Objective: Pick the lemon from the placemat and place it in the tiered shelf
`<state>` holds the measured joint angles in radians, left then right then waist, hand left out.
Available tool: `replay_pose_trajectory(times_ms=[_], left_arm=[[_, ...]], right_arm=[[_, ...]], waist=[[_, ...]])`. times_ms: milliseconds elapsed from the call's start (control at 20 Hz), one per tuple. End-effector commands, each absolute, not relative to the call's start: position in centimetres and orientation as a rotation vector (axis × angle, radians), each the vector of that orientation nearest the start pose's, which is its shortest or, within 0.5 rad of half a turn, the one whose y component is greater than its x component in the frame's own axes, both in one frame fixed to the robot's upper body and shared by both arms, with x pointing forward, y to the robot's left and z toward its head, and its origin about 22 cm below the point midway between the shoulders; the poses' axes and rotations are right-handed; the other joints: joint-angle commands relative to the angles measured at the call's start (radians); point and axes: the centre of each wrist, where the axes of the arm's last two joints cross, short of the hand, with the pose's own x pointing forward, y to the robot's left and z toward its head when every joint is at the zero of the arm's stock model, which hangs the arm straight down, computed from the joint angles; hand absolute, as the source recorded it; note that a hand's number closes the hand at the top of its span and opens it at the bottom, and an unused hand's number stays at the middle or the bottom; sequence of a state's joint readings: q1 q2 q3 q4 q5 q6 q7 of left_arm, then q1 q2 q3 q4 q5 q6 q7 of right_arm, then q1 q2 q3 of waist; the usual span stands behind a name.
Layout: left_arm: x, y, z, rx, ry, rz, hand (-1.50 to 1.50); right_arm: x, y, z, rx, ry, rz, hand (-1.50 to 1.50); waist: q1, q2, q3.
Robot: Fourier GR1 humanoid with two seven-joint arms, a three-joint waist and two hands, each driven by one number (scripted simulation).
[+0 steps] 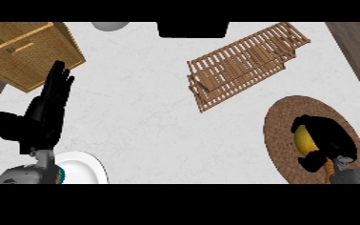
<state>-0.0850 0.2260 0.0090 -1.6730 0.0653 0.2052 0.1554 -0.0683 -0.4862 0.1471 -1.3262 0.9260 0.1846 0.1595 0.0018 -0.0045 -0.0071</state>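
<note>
A yellow lemon [303, 140] lies on the round brown placemat [281, 124] at the lower right of the head view. My right hand [329, 143] curls round the lemon from the right and hides most of it; only its left side shows. The slatted wooden tiered shelf [243, 64] stands at the upper middle right, apart from the hand. At the left edge my left hand [49, 105] rests open with fingers straight and pointing up.
A wooden cabinet with a handle stands at the upper left, just above my left hand. A white plate [84, 169] sits at the lower left. A grey round object [109, 25] and a black block [193, 28] lie along the far edge.
</note>
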Motion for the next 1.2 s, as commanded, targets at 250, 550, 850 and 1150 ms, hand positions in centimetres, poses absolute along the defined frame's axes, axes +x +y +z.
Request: replay_pose_trajectory(times_ms=[250,550,850,1150], left_arm=[[27.0,26.7,7.1,0.235,-1.611,0.035,0.0],[25.1,27.2,7.1,0.242,-1.601,0.031,0.0],[25.3,27.7,5.9,0.264,-1.587,0.048,0.0],[24.4,27.5,4.8,0.274,-1.607,0.053,0.0]], right_arm=[[24.7,-27.8,-0.6,-0.811,-1.091,1.416,1.5],[21.4,-21.4,-0.4,-0.555,-1.263,1.488,1.5],[18.1,-21.0,8.3,-0.479,-1.436,1.38,1.5],[15.9,-22.4,13.5,-0.428,-1.621,0.981,1.5]], waist=[[-0.003,0.005,0.007],[-0.001,0.0,0.007],[-0.02,-0.002,0.005],[-0.025,-0.003,0.005]])
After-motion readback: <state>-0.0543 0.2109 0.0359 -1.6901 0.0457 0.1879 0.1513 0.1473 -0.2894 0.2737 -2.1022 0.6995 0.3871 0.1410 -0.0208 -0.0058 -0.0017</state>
